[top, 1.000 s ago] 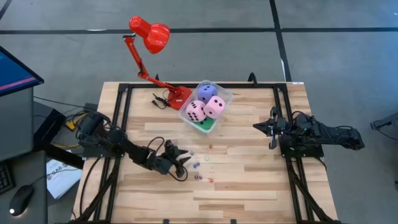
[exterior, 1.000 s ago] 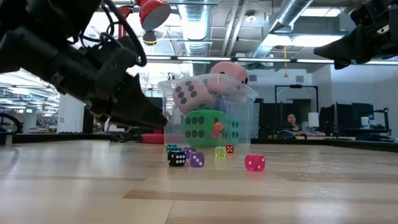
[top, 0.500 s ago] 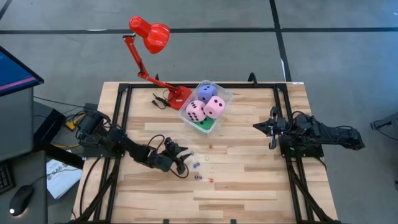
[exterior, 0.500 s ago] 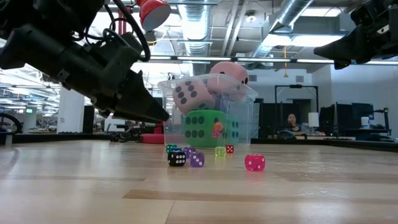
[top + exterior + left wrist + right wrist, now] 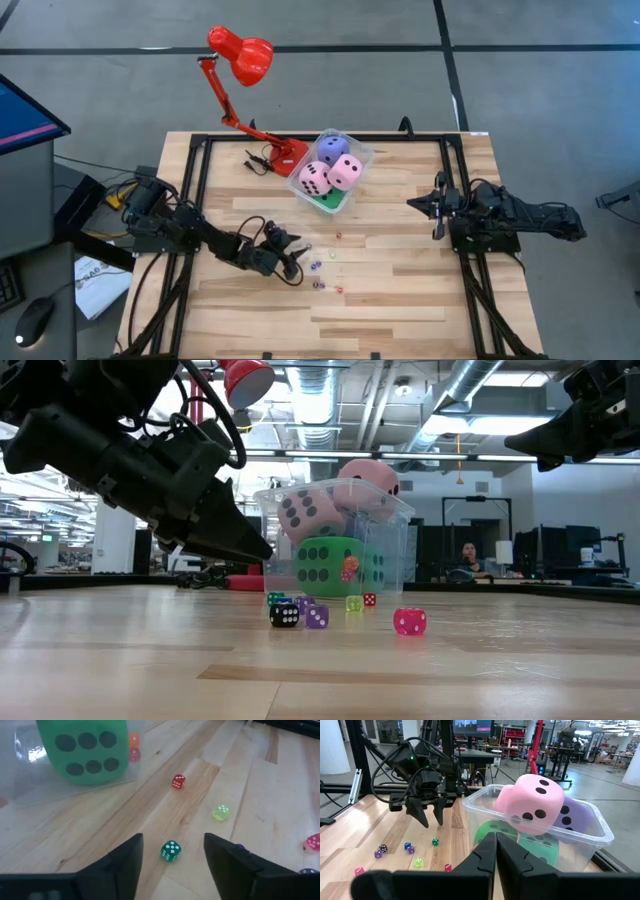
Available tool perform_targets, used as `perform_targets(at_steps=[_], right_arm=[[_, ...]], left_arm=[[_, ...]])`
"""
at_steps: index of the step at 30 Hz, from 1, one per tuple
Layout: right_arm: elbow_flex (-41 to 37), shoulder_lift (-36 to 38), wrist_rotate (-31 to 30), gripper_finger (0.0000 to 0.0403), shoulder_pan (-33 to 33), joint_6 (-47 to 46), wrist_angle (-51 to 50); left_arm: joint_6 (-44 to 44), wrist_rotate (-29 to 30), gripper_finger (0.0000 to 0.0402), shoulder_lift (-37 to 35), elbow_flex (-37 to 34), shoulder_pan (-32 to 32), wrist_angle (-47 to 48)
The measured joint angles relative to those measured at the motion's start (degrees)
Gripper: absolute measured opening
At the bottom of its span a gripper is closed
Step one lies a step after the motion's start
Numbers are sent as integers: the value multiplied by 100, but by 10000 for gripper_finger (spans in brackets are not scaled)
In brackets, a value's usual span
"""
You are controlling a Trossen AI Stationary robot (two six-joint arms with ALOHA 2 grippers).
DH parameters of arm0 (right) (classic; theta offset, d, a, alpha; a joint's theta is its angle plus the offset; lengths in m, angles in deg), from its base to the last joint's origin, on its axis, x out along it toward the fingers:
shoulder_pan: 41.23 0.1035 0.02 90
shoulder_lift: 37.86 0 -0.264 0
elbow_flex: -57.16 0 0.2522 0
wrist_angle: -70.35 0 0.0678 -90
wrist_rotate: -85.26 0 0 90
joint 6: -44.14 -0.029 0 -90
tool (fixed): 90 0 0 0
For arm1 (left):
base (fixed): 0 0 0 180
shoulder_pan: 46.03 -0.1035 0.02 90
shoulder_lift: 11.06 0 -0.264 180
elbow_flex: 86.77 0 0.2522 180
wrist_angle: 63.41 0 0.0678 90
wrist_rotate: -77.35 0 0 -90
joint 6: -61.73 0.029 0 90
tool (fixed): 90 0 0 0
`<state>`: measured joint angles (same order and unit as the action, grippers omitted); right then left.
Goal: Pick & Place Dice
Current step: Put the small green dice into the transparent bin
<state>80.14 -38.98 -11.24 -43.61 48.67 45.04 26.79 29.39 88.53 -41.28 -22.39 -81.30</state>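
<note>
Several tiny coloured dice (image 5: 322, 268) lie scattered on the wooden table (image 5: 400, 290), also seen in the low view as tiny dice (image 5: 316, 617). My left gripper (image 5: 172, 844) hovers open above them, slanting down. A small green die (image 5: 170, 851) lies on the table below the gap between its fingers. Two pink dice (image 5: 330, 175), a purple die (image 5: 331, 151) and a green die (image 5: 338, 566) sit in a clear plastic tub (image 5: 356, 152). My right gripper (image 5: 496, 844) waits shut at the table's right side, raised.
A red desk lamp (image 5: 241, 57) stands at the table's far left, its base beside the tub. A black frame rail (image 5: 190, 180) runs along the table's edges. Bare wood lies toward the near edge.
My left arm's wrist has risen a little, so its fingers slant down more steeply over the tiny dice. The gripper stays open. The dice have not moved.
</note>
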Motion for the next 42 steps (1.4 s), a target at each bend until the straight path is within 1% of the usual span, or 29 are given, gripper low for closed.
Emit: perform_targets(at_steps=[6,9,11,16,19,21,25,29,42], right_arm=[[0,-1,0,8,-2,0,0],[0,-1,0,8,0,0,0],[0,0,0,8,-2,0,0],[0,0,0,8,0,0,3],[0,1,0,8,1,0,6],[0,-1,0,8,-1,-1,4],[2,1,0,8,-2,0,9],[2,1,0,8,-2,0,4],[2,0,0,8,-2,2,2]], left_arm=[[13,-25,240,0,0,0,204],[4,-296,258,0,0,0,609],[10,-413,261,0,0,0,664],[13,-463,255,35,2,-95,605],[15,-501,249,273,3,-147,465],[36,-527,245,554,55,-158,257],[287,-361,237,916,221,-146,29],[311,-324,230,948,252,-164,-55],[317,-555,209,955,254,-413,-219]])
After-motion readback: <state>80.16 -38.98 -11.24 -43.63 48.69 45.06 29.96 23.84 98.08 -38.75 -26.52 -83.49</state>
